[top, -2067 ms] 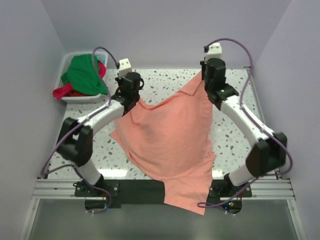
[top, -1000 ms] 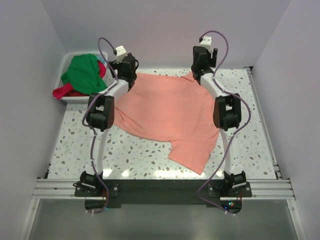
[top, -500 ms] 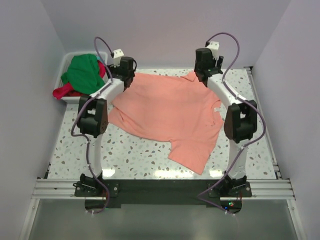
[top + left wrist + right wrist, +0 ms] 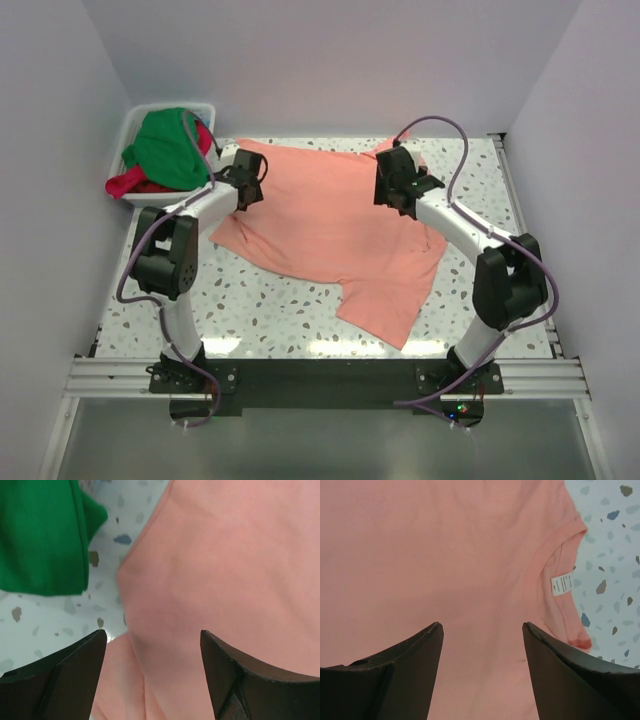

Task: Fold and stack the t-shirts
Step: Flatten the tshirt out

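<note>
The salmon-pink t-shirt [image 4: 330,225] lies spread across the table, with one sleeve reaching toward the front right. My left gripper [image 4: 243,190] hovers open over its left edge, and in the left wrist view the left gripper [image 4: 152,635] has pink cloth [image 4: 225,570] and speckled tabletop below its fingers. My right gripper [image 4: 398,198] hangs open above the shirt near the collar. The right gripper [image 4: 482,625] holds nothing, and the collar label [image 4: 561,584] shows to its right. The green t-shirt [image 4: 165,150] and the red-magenta one [image 4: 125,183] sit in the tub.
The white plastic tub [image 4: 135,120] stands at the far left corner, and green cloth [image 4: 40,535] hangs over its side close to my left gripper. Speckled tabletop [image 4: 270,300] shows in front of the shirt and at the right [image 4: 615,540]. Walls close in on three sides.
Both grippers have drawn back from the shirt's far edge and now hover over the cloth. The salmon shirt, held up and draped over the front edge earlier, lies flat and released.
</note>
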Motion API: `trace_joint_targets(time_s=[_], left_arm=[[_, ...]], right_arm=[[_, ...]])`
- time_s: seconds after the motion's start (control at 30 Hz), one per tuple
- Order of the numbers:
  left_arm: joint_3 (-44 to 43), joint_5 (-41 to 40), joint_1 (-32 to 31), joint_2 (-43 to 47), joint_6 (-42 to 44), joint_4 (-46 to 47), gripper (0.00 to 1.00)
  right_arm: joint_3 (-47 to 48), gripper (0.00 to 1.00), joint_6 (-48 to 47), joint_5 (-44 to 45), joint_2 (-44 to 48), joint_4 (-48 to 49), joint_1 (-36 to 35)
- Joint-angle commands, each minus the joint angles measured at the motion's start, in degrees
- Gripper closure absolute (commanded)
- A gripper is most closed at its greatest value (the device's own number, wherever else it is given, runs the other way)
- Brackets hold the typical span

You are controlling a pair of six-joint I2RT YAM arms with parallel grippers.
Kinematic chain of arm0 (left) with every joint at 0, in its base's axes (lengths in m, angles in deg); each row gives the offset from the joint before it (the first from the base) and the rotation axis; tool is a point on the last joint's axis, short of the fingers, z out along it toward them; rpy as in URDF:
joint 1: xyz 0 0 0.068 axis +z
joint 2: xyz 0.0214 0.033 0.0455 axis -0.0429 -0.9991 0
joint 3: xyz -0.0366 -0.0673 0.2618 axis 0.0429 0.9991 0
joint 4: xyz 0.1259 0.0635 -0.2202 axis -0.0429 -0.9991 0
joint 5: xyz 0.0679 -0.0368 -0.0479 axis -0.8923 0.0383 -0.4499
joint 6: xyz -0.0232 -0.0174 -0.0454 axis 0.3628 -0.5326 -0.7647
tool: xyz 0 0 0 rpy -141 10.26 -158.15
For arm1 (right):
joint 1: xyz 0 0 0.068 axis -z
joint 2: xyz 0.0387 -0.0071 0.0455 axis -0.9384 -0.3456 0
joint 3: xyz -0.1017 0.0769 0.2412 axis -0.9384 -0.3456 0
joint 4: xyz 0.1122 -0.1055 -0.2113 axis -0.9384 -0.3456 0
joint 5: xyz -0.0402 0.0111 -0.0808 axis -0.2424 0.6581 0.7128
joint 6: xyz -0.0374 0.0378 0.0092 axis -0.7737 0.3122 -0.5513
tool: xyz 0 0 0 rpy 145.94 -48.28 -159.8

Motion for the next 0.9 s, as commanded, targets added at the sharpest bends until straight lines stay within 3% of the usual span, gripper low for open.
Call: trace_joint_targets(time_s=[0.0, 0.2, 0.87], left_arm=[[5.65, 2.76, -0.07, 4.61, -3.38, -0.73, 0.24], [6.27, 0.57, -0.86, 5.40, -7.42, -4.77, 0.34], [19.98, 1.44, -0.25, 8.91, -11.55, -0.91, 0.34]], right_arm=[[-4.72, 0.32, 3.54, -3.98, 5.57, -0.89, -0.84], [-9.12, 0.32, 3.97, -4.51, 6.37, -0.10, -2.08], [-14.14, 0.32, 4.41, -4.60, 5.22, 2.01, -3.31]])
